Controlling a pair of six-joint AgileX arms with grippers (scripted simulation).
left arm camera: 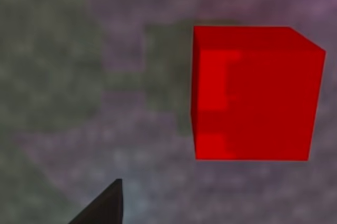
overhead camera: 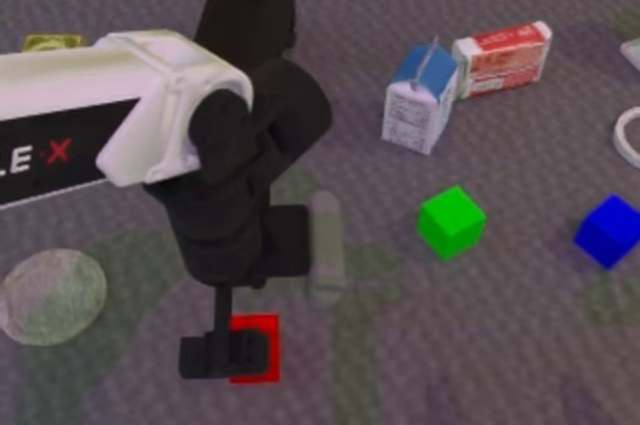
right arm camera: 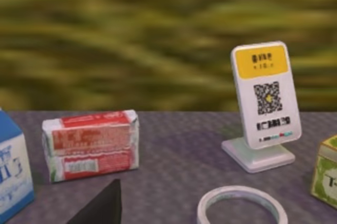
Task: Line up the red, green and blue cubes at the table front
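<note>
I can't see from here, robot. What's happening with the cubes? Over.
Left gripper over red cube, grip unclear. Green cube, blue cube untouched. Right arm out of sight. Nothing blocking.

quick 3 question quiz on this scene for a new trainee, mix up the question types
1. True or false: the left gripper is over the green cube.
2. Going by the top view, which cube lies farthest to the table's right? A) red cube B) green cube C) blue cube
3. Fill in: the blue-topped white carton stands beside a red and white ____.

Key
1. False: it is at the red cube, near the front edge of the table.
2. C
3. Packet. It lies on its side, touching or nearly touching the carton.

The right arm is out of the top view.
</note>
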